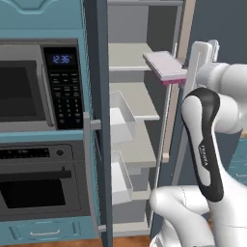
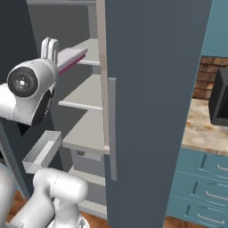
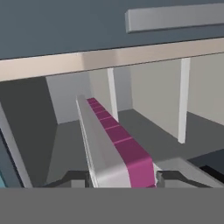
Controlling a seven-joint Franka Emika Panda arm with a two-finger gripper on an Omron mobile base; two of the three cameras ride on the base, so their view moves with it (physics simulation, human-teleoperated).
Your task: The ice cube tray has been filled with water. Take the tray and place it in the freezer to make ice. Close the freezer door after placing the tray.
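Observation:
The ice cube tray (image 1: pixel 163 65) is a thin pale slab with a pink lower edge. It is held level at the front of the open freezer (image 1: pixel 137 99), beside an upper white shelf (image 1: pixel 126 55). My gripper (image 1: pixel 187 73) is shut on its near end. From the right, the ice cube tray (image 2: pixel 72 57) reaches from the gripper (image 2: pixel 57 63) in over the shelves. In the hand view the ice cube tray (image 3: pixel 114 144) runs away from me between the fingertips (image 3: pixel 78 178) into the compartment, with the gripper (image 3: pixel 122 178) closed on it. The freezer door (image 1: pixel 99 120) stands open on the left.
White bins (image 1: pixel 120 118) hang inside the open door, and one bin (image 2: pixel 42 151) juts out near my arm. A microwave (image 1: pixel 38 87) and oven (image 1: pixel 38 185) sit left of the door. The wider right fridge door (image 2: pixel 151 89) is closed; a counter (image 2: pixel 202 129) lies beyond.

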